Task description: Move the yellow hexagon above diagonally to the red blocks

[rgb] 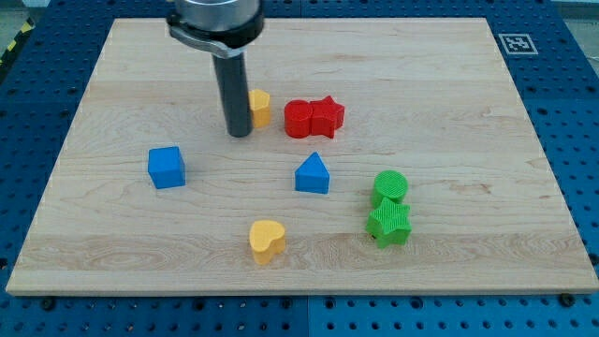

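The yellow hexagon (260,108) sits on the wooden board, partly hidden behind my rod on its left side. Two red blocks stand touching just to its right: a red round block (299,119) and a red star (327,115). My tip (239,132) rests on the board right beside the hexagon's left edge, touching it or nearly so. The hexagon lies slightly higher in the view than the red blocks, with a small gap to the red round block.
A blue cube (167,167) lies at the view's left. A blue triangular block (313,174) sits at centre. A yellow heart (267,241) is near the bottom. A green round block (390,186) and green star (388,223) stand at right.
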You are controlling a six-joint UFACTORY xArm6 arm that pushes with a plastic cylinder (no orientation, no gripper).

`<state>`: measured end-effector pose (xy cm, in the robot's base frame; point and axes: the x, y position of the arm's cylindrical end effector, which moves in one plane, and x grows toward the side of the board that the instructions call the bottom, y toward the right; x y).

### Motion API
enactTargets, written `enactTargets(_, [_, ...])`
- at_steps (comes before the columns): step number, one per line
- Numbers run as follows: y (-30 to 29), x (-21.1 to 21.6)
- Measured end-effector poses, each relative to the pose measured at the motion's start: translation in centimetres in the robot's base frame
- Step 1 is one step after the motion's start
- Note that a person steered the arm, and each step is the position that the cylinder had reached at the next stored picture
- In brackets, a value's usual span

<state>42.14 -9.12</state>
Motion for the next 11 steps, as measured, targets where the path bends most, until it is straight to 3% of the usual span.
enactTargets(1, [0.0, 0.7])
enactTargets(2, [1.9, 4.3])
enactTargets(4, [2.3, -3.2])
enactTargets(6, [3.6, -2.7])
enactTargets(11, [4.5, -6.4])
